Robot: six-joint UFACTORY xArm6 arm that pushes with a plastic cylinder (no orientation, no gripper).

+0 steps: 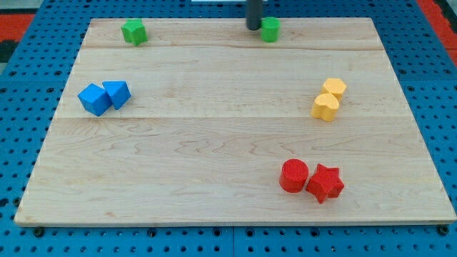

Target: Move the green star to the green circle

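Note:
The green star [133,32] lies near the top left of the wooden board [214,143]. The green circle [270,30] lies at the top edge, right of the middle. My tip [253,27] stands at the top edge, touching or just left of the green circle, and far to the right of the green star.
Two blue blocks [104,96] sit together at the left. A yellow pair [329,99] sits at the right. A red circle [294,175] and a red star [325,183] sit together at the bottom right. A blue pegboard surrounds the board.

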